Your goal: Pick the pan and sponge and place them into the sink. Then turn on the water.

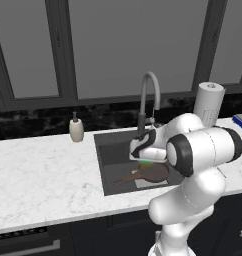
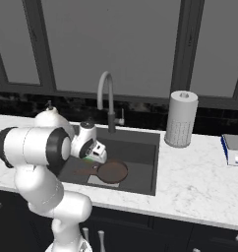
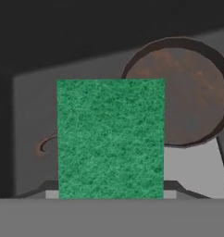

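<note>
Sponge over the sink
The claw (image 1: 146, 161) grips the sponge (image 3: 110, 139) above the pan (image 2: 112, 172) in the sink (image 2: 145, 150).

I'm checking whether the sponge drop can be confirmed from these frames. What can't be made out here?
- Gripper fingertips: hand view, hidden behind the green rectangular sponge.
- Sponge's yellow-orange layer: not visible in any view.
- Long brown handle of the round dark-brown frying pan: hand view, mostly covered by the sponge.
- Dark-grey sink basin: left base view, right part blocked by the arm.
</note>
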